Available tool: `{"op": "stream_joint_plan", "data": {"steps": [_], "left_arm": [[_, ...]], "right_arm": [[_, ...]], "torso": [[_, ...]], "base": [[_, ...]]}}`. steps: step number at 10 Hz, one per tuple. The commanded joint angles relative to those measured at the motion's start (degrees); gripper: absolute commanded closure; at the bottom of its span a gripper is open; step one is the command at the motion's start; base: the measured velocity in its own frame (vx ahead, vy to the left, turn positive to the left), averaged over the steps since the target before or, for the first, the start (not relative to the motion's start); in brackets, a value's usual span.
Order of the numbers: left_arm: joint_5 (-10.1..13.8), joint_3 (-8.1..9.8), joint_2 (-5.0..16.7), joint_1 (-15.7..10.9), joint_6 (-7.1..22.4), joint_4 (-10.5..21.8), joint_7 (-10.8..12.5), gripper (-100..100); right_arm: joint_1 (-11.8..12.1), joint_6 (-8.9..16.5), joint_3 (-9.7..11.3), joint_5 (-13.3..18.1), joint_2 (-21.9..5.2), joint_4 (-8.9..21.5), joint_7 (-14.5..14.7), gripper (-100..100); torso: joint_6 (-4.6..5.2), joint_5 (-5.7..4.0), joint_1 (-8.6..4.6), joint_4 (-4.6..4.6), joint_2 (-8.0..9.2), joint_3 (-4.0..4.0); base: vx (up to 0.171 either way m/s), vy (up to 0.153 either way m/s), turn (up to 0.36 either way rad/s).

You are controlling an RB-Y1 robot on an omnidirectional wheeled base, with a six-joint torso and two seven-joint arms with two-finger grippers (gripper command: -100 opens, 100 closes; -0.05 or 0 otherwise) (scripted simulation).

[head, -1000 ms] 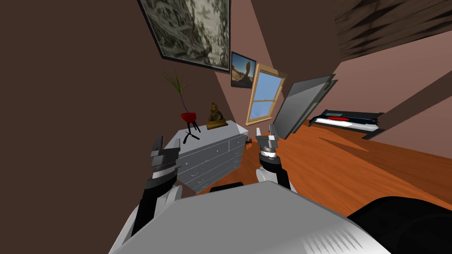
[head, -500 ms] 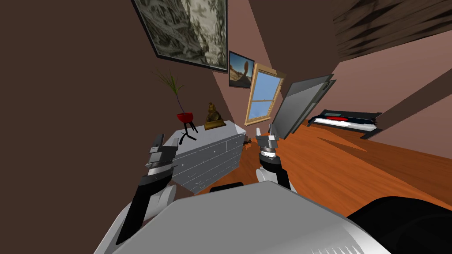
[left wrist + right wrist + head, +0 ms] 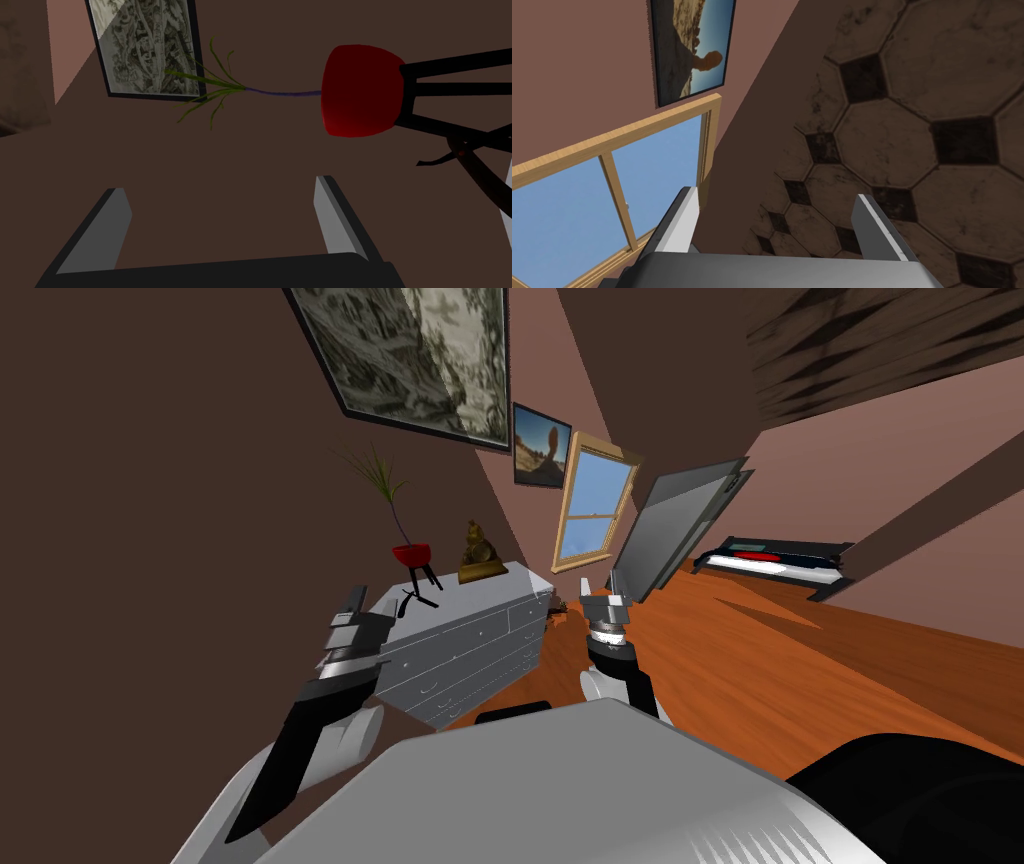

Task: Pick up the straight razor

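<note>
Left tool (image 3: 220,186) is open, with nothing between its fingers (image 3: 334,217). From the head view it sits at the near end of the grey dresser (image 3: 470,646), about level with the top edge.

The razor (image 3: 472,165) lies on the dresser top. It is dark, thin and curved, and it lies right at the feet of the black stand (image 3: 450,90), crossing or touching one leg; can't tell which. It is outside the left tool's gap, off past the finger on the stand's side, not touching it.

The stand carries a red pot (image 3: 360,92) with a thin green sprig (image 3: 215,90). A gold statue (image 3: 480,550) stands further along the same top, apart from the stand. A framed grey picture (image 3: 145,45) hangs on the brown wall behind the pot.

Right tool (image 3: 775,195) is open too and holds nothing. In the head view it is raised in front of the chest, past the dresser's near corner and over the wood floor (image 3: 780,668), well apart from the razor.
</note>
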Motion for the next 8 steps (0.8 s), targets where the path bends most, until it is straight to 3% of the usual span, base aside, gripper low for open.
{"op": "stream_joint_plan", "data": {"steps": [1, 4, 5, 6, 7, 8], "left_arm": [[0.4, 1.00, 0.9, -0.3, 2.6, -0.1, 0.4, -100], [1.5, 3.77, 3.7, -1.5, 7.2, -1.1, 1.3, -100], [1.5, 3.77, 3.7, -1.5, 8.5, -1.1, 1.3, -100], [2.0, 5.18, 5.2, -2.0, 10.4, -1.5, 1.7, -100], [2.0, 5.18, 5.2, -2.0, 11.7, -1.5, 1.7, -100], [2.7, 6.59, 6.6, -2.6, 13.6, -1.9, 2.2, -100]], "right_arm": [[0.0, 0.0, 0.0, 0.0, 0.0, 0.0, 0.0, 0], [0.0, 0.0, 0.0, 0.0, 0.0, 0.0, 0.0, 0], [0.0, 0.0, 0.0, 0.0, 0.0, 0.0, 0.0, 0], [0.0, 0.0, 0.0, 0.0, 0.0, 0.0, 0.0, 0], [0.0, 0.0, 0.0, 0.0, 0.0, 0.0, 0.0, 0], [0.0, 0.0, 0.0, 0.0, 0.0, 0.0, 0.0, 0]], "torso": [[0.00, 0.00, 0.00, 0.00, 0.00, 0.00], [-0.01, 0.02, 0.08, 0.00, 0.01, 0.00], [0.00, 0.02, 0.09, 0.00, 0.00, 0.00], [-0.01, 0.03, 0.12, 0.00, 0.00, 0.00], [0.00, 0.02, 0.11, 0.00, 0.01, 0.00], [-0.01, 0.03, 0.13, 0.00, 0.01, 0.01]], "base": [[0.001, -0.051, -0.015], [0.004, -0.041, -0.025], [0.004, -0.026, -0.017], [0.005, -0.031, -0.036], [0.002, -0.026, -0.018], [0.000, -0.038, -0.037]]}}
